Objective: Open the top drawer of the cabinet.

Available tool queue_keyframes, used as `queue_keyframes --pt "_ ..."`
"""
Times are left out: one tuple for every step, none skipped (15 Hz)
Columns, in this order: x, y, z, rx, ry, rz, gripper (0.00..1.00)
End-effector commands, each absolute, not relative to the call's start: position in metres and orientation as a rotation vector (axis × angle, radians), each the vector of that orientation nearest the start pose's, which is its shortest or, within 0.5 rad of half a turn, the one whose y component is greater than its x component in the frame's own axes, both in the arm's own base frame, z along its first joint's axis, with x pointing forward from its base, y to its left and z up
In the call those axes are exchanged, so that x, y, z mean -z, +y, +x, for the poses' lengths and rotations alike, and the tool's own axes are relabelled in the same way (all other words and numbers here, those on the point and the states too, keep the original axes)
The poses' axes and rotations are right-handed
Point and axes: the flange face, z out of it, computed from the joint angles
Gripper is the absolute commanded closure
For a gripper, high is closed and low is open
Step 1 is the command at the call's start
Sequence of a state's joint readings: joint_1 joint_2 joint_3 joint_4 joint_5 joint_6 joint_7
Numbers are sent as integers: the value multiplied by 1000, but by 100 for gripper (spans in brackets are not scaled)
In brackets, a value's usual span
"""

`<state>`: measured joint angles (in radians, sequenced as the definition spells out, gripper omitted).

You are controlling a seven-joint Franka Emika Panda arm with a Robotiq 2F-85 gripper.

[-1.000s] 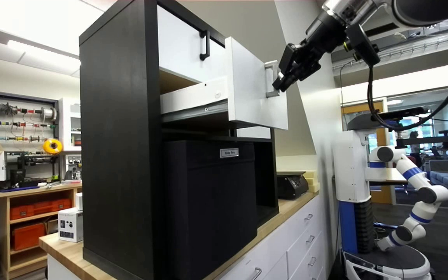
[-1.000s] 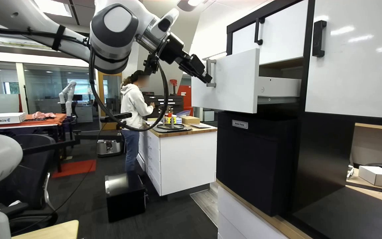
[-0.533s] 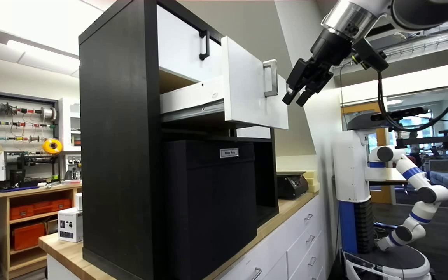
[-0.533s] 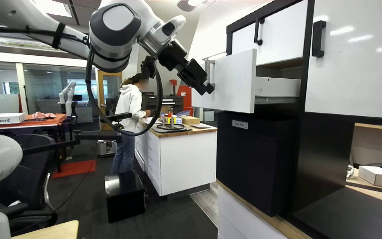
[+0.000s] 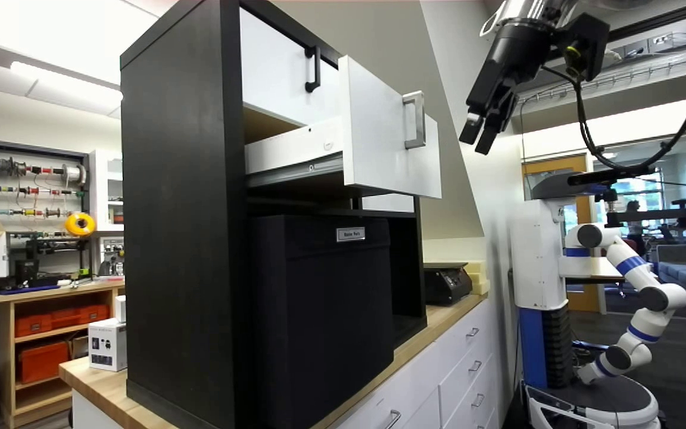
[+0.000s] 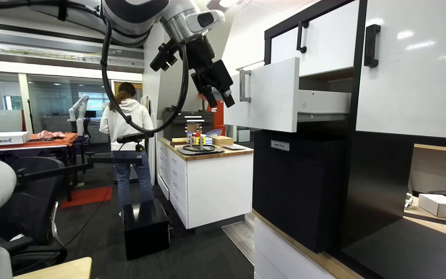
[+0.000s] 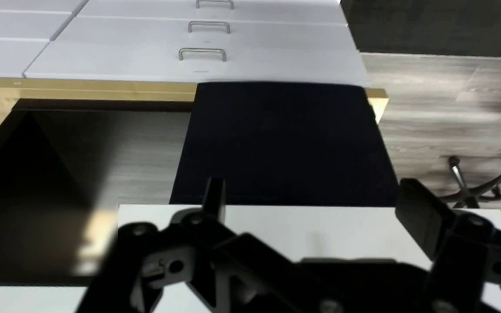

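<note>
The top drawer (image 5: 379,134) stands pulled out of the black cabinet (image 5: 176,208), its white front well ahead of the frame. A grey bar handle (image 5: 419,119) is on that front, and the same handle (image 6: 243,86) shows in an exterior view. My gripper (image 5: 479,136) hangs in front of the drawer, pointing downward, apart from the handle. Its jaws are open with nothing between them. In the wrist view my gripper (image 7: 311,191) has its fingers spread wide over the white drawer front (image 7: 320,221); the handle cannot be made out there.
Above the drawer is a white front with a black handle (image 5: 318,68). A labelled black box (image 5: 337,316) sits below it in the cabinet. Beside the drawer is a large white panel (image 6: 412,77). A person (image 6: 128,116) stands farther back, near a counter (image 6: 219,186).
My jaws have opened beside the handle, and the gripper has backed away from it and tilted downward. The drawer front shifted slightly at first, then stayed still. The person has moved leftward.
</note>
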<state>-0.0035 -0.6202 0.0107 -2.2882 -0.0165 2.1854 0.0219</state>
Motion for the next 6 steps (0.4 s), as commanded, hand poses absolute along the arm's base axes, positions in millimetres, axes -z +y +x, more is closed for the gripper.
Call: queue_keyframes --pt "-645 0 411 571 -105 -3016 0" --pt "-646 -2 411 516 -116 -3017 0" --pt "-646 -3 412 470 -123 -3019 0" --pt "-647 -5 413 435 -122 -3034 0" --pt "-640 -3 406 514 -89 -3046 0" --pt "-641 -3 408 487 -93 -3049 0"
